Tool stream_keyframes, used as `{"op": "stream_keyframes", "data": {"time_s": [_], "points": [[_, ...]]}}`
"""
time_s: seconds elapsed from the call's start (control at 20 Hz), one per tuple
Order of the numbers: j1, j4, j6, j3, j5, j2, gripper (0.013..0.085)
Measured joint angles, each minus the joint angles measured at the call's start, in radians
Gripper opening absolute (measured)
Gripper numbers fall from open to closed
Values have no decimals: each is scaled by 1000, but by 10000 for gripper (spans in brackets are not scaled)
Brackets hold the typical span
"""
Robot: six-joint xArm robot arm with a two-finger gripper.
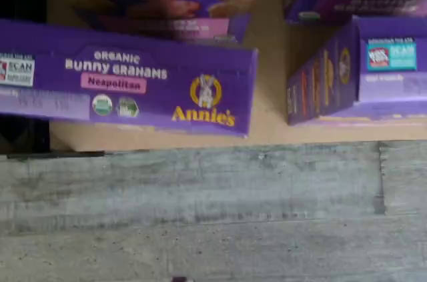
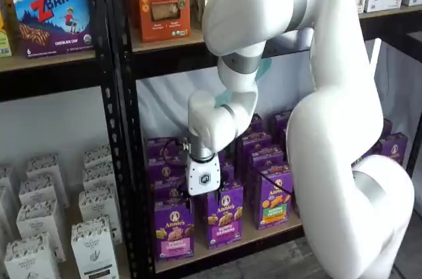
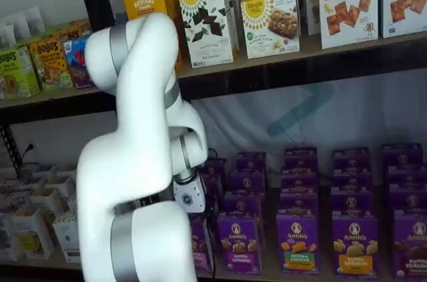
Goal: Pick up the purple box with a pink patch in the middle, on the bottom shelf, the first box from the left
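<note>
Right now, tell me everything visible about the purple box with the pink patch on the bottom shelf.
The purple box is a small upright cardboard-looking carton with a round white rabbit logo, yellow Annie's lettering, a snack picture and a pink label band low on its front. It stands at the front of the bottom shelf, leftmost in its row, beside the black rack post. The wrist view shows its top reading Organic Bunny Grahams, Neapolitan. The gripper's white body hangs just above it; contact cannot be judged.

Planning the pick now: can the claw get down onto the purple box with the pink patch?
Probably yes: the white-bodied claw hangs right above the small purple Annie's carton with the pink band, front row, with nothing between them.
</note>
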Motion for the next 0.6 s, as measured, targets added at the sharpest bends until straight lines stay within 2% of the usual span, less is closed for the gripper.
{"op": "stream_keyframes", "data": {"time_s": [0.5, 0.6], "points": [[17, 4, 12, -147, 26, 89, 850], [20, -29, 45, -172, 51, 100, 850]]}}
